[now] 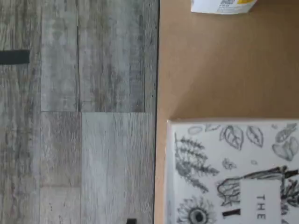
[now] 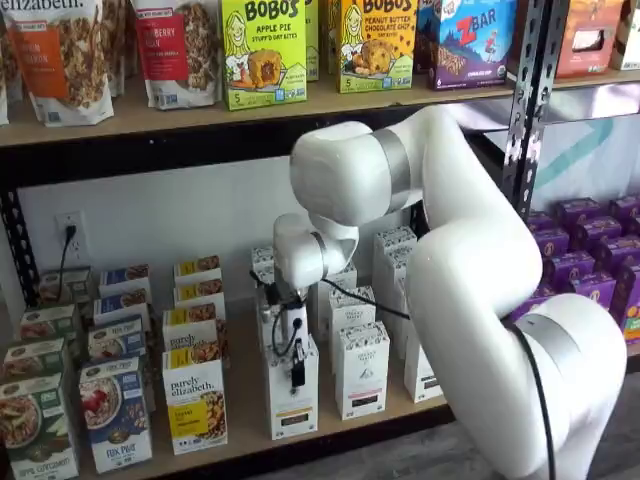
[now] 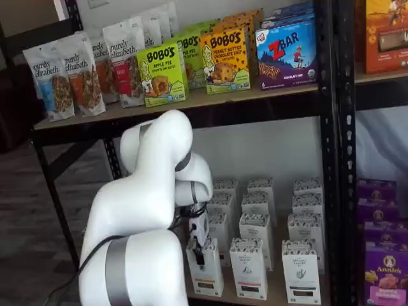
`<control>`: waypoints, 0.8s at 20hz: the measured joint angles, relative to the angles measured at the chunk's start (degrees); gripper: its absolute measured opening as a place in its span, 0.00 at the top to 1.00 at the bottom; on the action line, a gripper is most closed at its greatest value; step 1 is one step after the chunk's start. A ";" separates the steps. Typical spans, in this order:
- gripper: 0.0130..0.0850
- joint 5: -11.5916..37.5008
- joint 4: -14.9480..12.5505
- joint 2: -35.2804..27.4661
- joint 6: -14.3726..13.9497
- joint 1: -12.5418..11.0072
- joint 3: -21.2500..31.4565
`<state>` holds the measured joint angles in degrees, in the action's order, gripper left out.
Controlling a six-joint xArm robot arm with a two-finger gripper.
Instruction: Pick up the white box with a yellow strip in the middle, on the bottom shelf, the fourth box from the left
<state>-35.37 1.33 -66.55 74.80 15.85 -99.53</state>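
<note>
Below, the end effector (image 2: 297, 375) hangs against the tall, narrow white box (image 2: 293, 402); its grip state is unreadable.

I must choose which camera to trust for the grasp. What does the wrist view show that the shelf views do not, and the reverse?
Only the wrist view: the leaf drawings and the word THE on a carton top, seen from above. Only a shelf view: the arm, the hand at the white box, and the Bobo's boxes above. Both: the bottom shelf and the grey floor.
</note>
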 joint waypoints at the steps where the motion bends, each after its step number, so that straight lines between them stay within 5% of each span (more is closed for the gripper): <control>1: 0.17 -0.05 -0.05 -0.08 -0.06 0.01 -0.11; 4: 0.28 -0.45 0.04 -0.45 -0.12 0.16 -0.66; 16: 0.28 -0.10 -0.69 -0.90 -1.06 0.51 -0.94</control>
<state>-35.46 0.65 -67.46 73.74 16.36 -100.46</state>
